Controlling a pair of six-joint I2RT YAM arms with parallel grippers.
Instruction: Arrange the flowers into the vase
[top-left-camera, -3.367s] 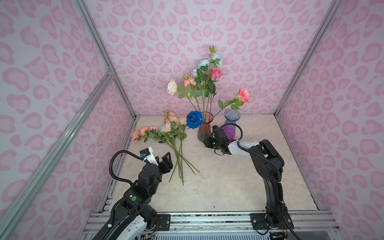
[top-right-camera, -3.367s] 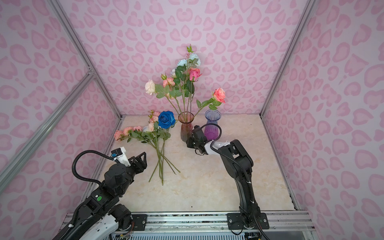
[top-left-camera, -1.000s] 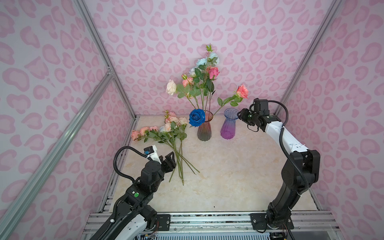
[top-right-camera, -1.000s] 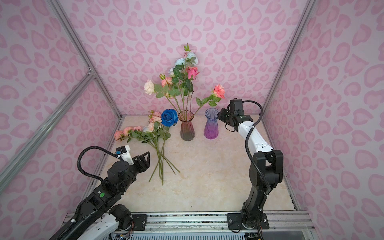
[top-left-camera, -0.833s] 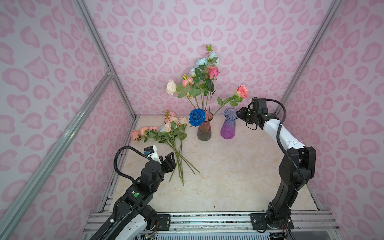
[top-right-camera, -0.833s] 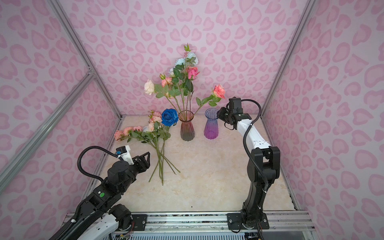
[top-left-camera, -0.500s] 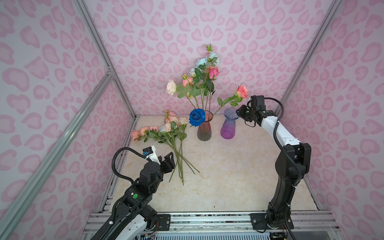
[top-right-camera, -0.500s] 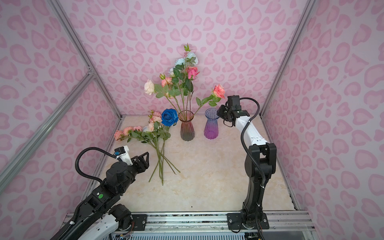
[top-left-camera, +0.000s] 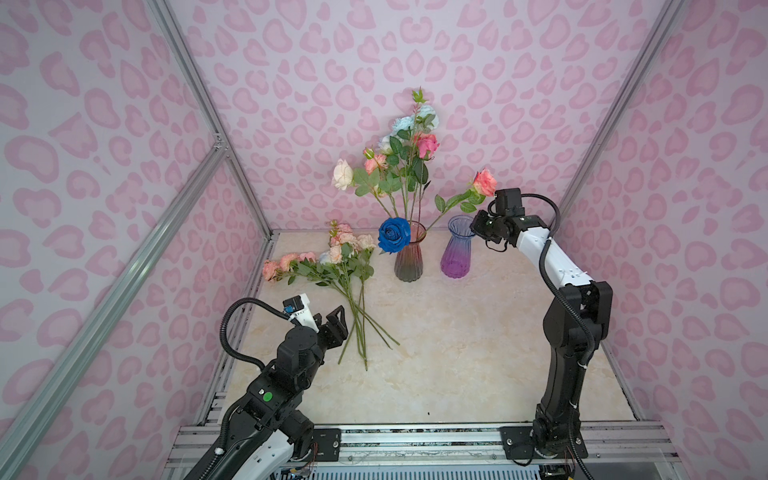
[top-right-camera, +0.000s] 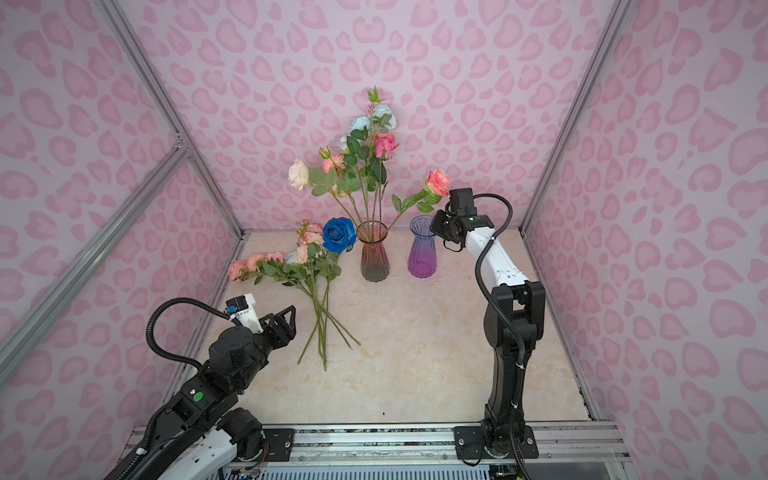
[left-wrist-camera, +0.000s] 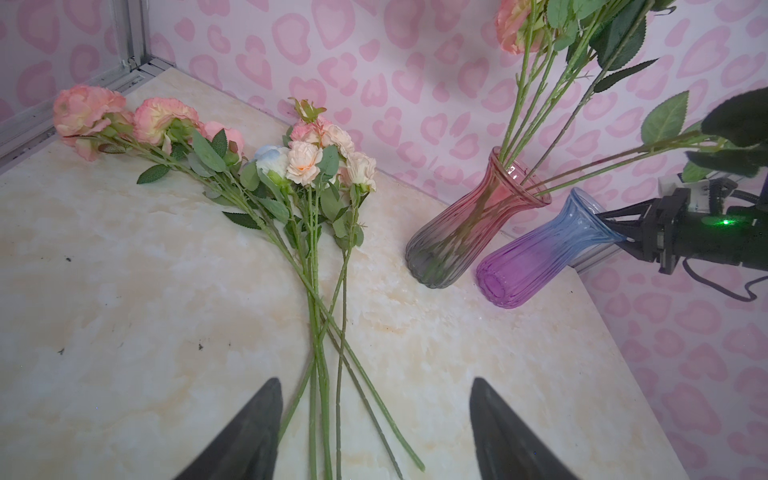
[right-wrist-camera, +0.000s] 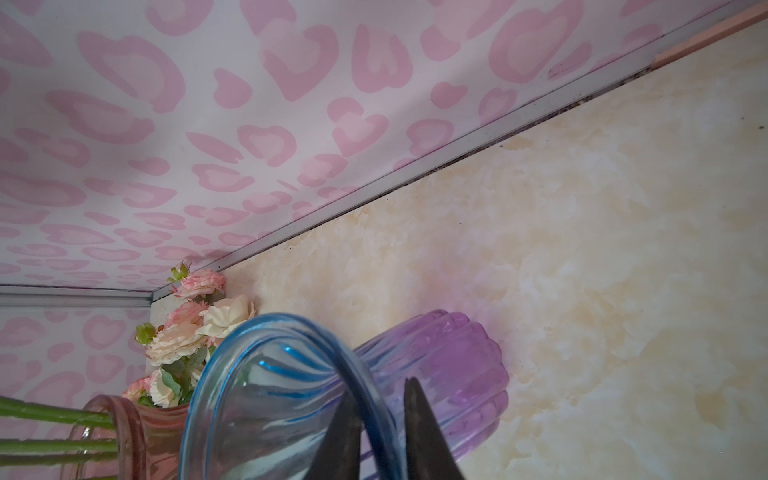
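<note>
Several loose flowers (top-left-camera: 340, 266) (top-right-camera: 299, 266) lie on the table at the back left, stems pointing forward. A red-grey vase (top-left-camera: 409, 259) holds several tall flowers and a deep blue rose (top-left-camera: 394, 235) at its rim. Beside it stands a blue-purple vase (top-left-camera: 458, 255) (right-wrist-camera: 232, 345) with nothing in it. My right gripper (top-left-camera: 473, 226) (right-wrist-camera: 380, 395) is shut on this vase's rim, one finger inside, one outside. My left gripper (top-left-camera: 336, 322) (left-wrist-camera: 375, 380) is open high above the loose stems' (left-wrist-camera: 316, 332) ends, holding nothing.
Pink patterned walls close in the back and both sides. A peach rose (top-left-camera: 484, 182) leans out of the red-grey vase over the blue-purple vase, right by my right wrist. The marble table (top-left-camera: 457, 353) spreads in front of the vases.
My right gripper moved up and right onto the blue-purple vase's rim and its jaws closed on it. The left arm has barely moved.
</note>
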